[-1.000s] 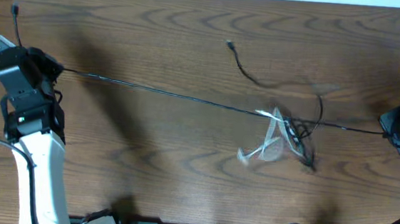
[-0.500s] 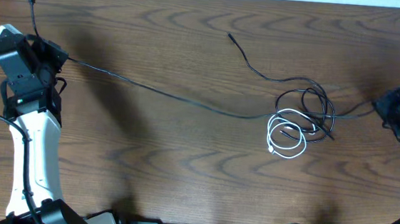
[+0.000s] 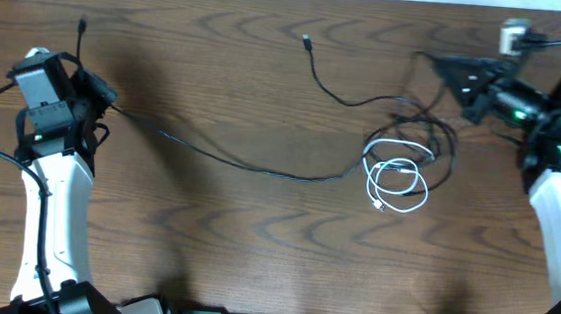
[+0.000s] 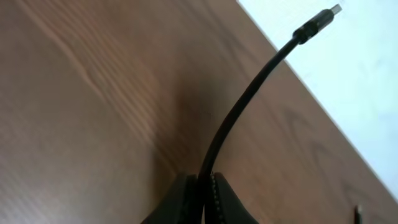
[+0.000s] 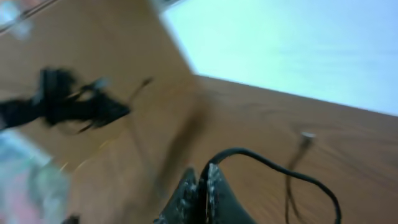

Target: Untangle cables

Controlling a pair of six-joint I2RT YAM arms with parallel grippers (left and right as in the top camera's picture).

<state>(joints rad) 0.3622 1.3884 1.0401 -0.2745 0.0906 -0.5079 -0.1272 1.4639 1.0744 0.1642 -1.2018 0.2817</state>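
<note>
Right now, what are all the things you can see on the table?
black cable: one, black, from the left side across to a tangle at the right; one plug lies near the far edge
white cable: one, white, coiled in the tangle at the right
table: one, brown wood, under everything
left gripper: one, black, left side, shut on the black cable near its plug
right gripper: one, black, far right, shut on the black cable

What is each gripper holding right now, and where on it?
Both are shut on the black cable: the left gripper just short of one plug, the right gripper further along, near the tangle.
</note>
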